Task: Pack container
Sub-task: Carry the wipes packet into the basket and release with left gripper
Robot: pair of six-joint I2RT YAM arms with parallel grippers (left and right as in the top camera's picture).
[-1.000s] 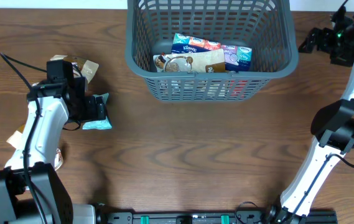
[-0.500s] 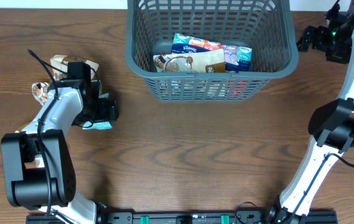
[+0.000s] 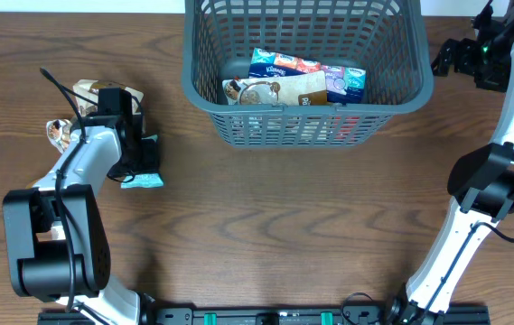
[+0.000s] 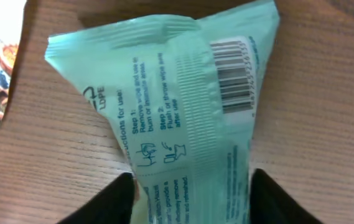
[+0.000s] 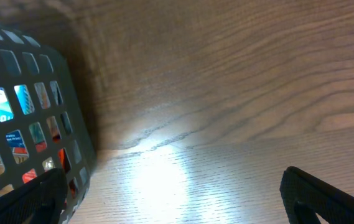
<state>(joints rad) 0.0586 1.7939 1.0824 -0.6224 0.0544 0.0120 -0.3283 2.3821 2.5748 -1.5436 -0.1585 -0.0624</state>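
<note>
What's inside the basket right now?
In the basket: a Kleenex pack, a brown packet and a blue-purple pack against the near wall. Anything beneath them is covered.

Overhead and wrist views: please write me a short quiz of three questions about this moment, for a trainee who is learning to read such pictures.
1. Short answer: which branded pack can be read inside the container?
2. True or false: the right gripper is open, with nothing between its fingers.
3. Multiple choice: the teal wipes packet is
A) in the container
B) on the table, between the fingers of the left gripper
C) in the right gripper

Key:
1. the Kleenex pack
2. true
3. B
</note>
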